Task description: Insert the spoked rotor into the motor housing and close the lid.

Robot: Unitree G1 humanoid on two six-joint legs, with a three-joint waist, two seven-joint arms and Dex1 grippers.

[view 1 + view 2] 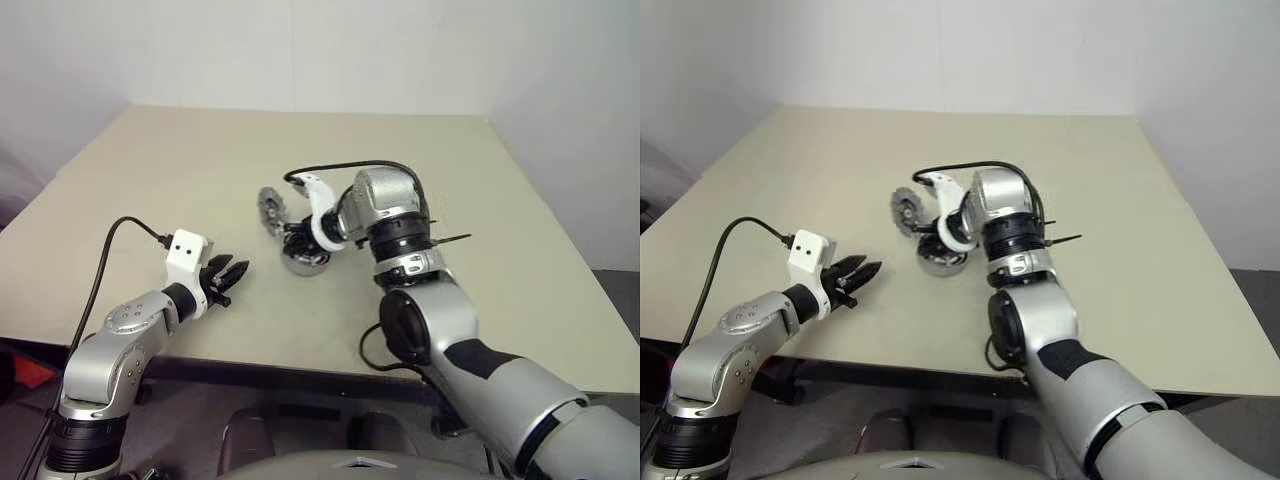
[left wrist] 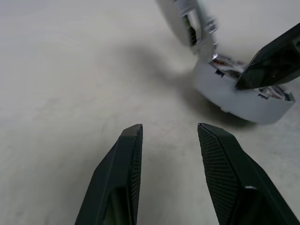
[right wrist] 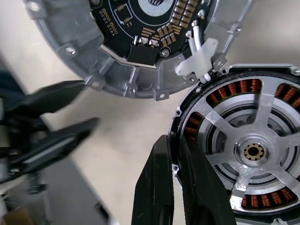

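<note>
Copper-brown windings are seen ringing the dark motor housing [image 3: 225, 140]; the spoked rotor [image 3: 255, 150] is silver, the worktop [image 1: 200, 180] beige.

Open table [image 1: 150, 180] around motor housing [image 3: 243, 150]

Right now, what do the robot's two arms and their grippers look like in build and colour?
Both arms are silver-grey metal shells with black joint bands. The left gripper has two black pointed fingers with a fine textured inner face, below a white boxy wrist block fed by a black cable. The right gripper has the same black fingers, a white wrist bracket and a looping black cable.
</note>
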